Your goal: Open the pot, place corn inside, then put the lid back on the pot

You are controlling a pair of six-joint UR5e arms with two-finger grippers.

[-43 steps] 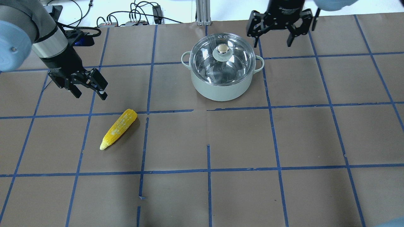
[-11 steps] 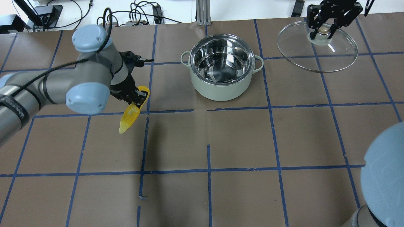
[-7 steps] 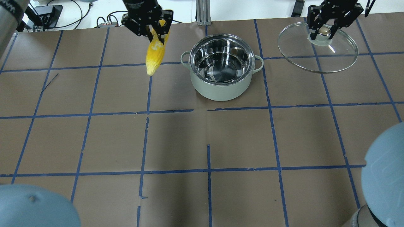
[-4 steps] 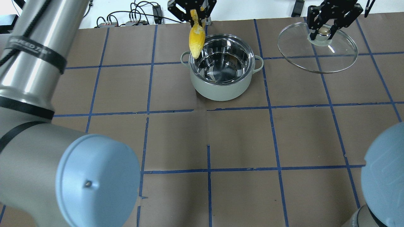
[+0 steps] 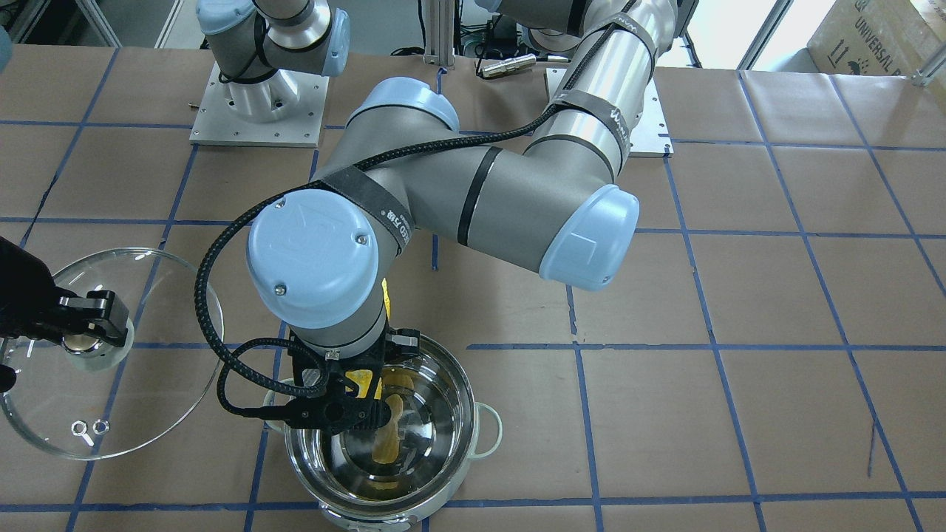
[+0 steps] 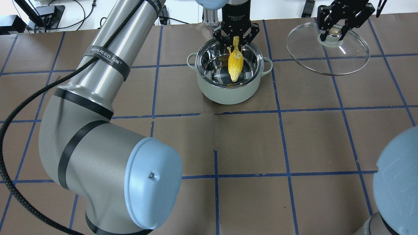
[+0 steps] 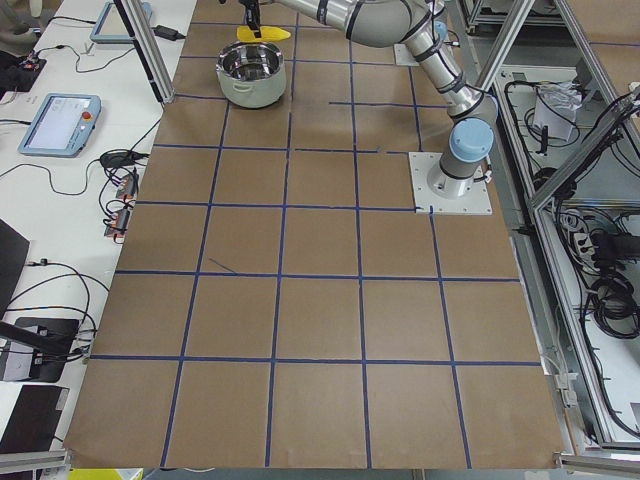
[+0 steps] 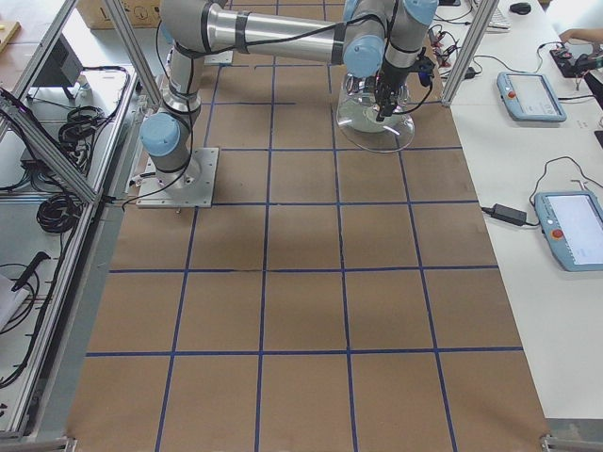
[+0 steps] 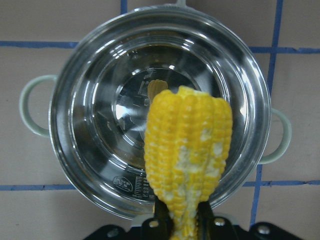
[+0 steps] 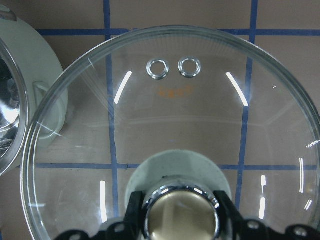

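The open steel pot stands at the table's far middle; it also shows in the front view and left wrist view. My left gripper is shut on the yellow corn, holding it by one end, hanging over the pot's opening. In the front view the corn is partly hidden by the gripper. My right gripper is shut on the knob of the glass lid, holding it to the right of the pot, above the table.
Brown paper with blue tape lines covers the table. Cables and boxes lie along the far edge. My left arm's elbow fills the near left of the overhead view. The right arm's joint shows at the near right.
My left gripper has picked the corn up from the left of the table, carried it right and brought it over the pot. My right gripper lifted the lid off and holds it still at the right.
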